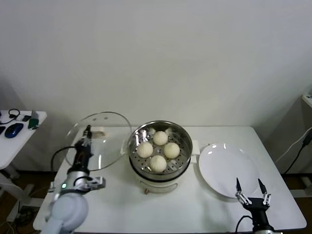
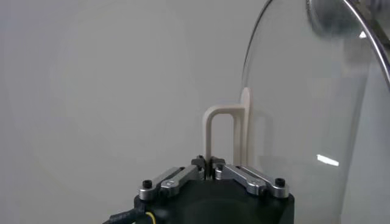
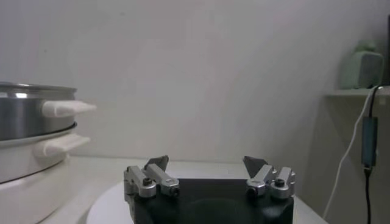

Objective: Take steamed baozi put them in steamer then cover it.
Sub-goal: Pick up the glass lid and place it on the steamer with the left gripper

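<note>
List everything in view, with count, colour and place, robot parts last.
Steamed baozi: four, cream-white round buns, on the perforated tray inside the steamer.
Steamer: one, shiny steel pot on a cream base, table centre.
Cover: one, clear glass lid with metal rim, held tilted up to the left of the steamer.
Plate: one, flat white, right of the steamer, bare.
Table: one, white.
Side table: one, white, far left, holding small dark items.
Left gripper: shut on the cover's cream handle.
Right gripper: open, over the plate's near edge.
</note>
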